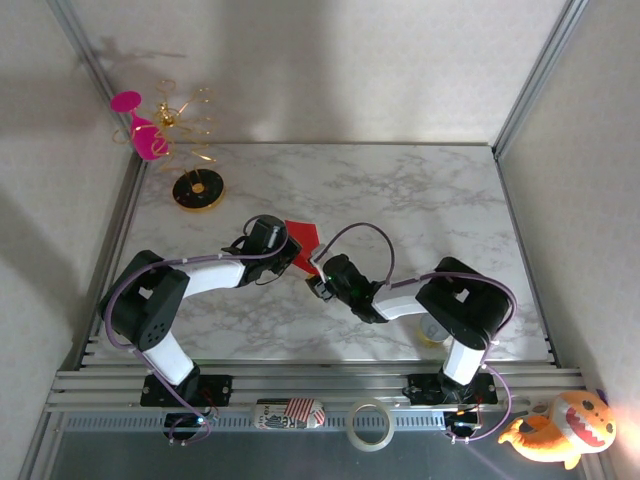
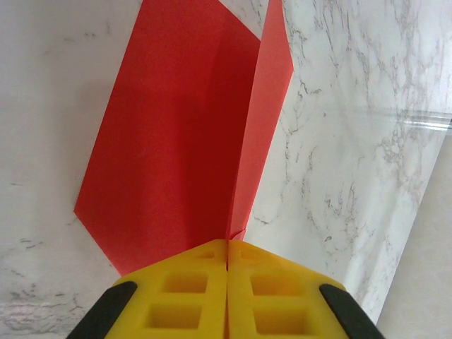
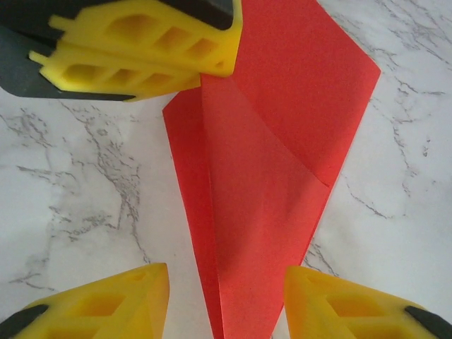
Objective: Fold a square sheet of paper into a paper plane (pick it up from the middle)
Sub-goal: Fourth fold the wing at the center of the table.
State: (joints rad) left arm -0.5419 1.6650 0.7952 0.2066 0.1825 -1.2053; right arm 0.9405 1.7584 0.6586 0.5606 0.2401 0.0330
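The red sheet of paper (image 1: 303,236) lies on the marble table (image 1: 420,200), folded into a narrow pointed shape with a raised flap along its centre crease. My left gripper (image 2: 227,244) is shut on the edge of that paper (image 2: 176,127) at the crease; its yellow fingers (image 3: 141,49) also show in the right wrist view. My right gripper (image 3: 226,277) is open, and the pointed end of the paper (image 3: 268,198) runs between its fingertips without touching either. In the top view the two grippers, left (image 1: 291,263) and right (image 1: 321,281), meet at the paper's near side.
A pink wine glass (image 1: 140,130) and a gold wire ornament on a black disc (image 1: 197,190) stand at the back left. On the near rail lie a tape roll (image 1: 368,425), a striped object (image 1: 290,412) and an orange plush toy (image 1: 560,430).
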